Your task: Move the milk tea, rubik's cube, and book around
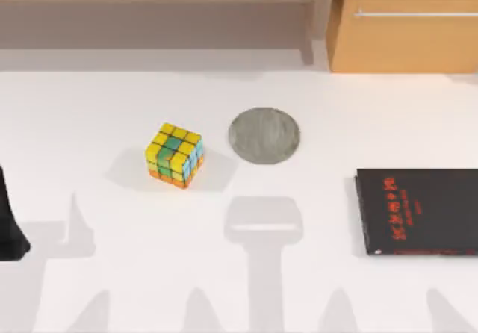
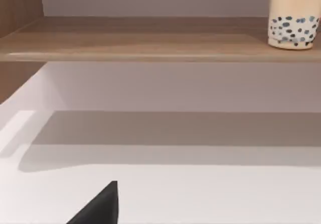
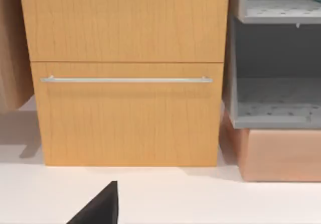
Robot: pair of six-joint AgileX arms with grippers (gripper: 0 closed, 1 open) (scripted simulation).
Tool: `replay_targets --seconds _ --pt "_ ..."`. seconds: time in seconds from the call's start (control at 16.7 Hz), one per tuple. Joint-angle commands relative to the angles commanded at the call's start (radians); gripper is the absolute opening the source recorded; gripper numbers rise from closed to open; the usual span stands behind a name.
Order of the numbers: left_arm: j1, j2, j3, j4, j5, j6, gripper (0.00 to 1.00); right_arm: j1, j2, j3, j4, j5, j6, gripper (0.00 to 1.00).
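Top view: rubik's cube [image 1: 175,154] beside grey disc [image 1: 264,135].

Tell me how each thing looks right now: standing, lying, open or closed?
rubik's cube: sitting flat on the table, untouched.
grey round mat: lying flat, nothing on it.
black book: lying flat, closed.
milk tea: standing upright on the shelf.
drawer: closed.
left arm: parked at the table's left edge.

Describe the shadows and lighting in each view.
Top view: soft shadow left of the cube, and grey arm-shaped shadows across the table's near half. Left wrist view: a broad shadow band lies on the table under the shelf. Right wrist view: the drawer front is evenly lit, without glare.
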Motion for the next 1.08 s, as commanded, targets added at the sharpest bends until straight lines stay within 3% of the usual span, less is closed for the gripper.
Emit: replay_targets --seconds 0.24,0.48,0.72,1.08 --pt "-0.007 0.033 0.03 0.023 -0.009 -0.002 1.0 0.0 0.0 0.0 0.0 0.0 0.0 1.0" --pt "-0.048 0.224 0.177 0.134 -0.051 -0.005 1.0 0.0 0.0 0.0 0.0 0.0 0.0 1.0" --pt "-0.116 0.582 0.384 0.286 -0.109 -0.001 1.0 0.0 0.0 0.0 0.0 0.0 0.0 1.0" --pt "-0.227 1.283 0.704 0.519 -0.201 0.01 1.0 0.0 0.0 0.0 0.0 0.0 0.0 1.0"
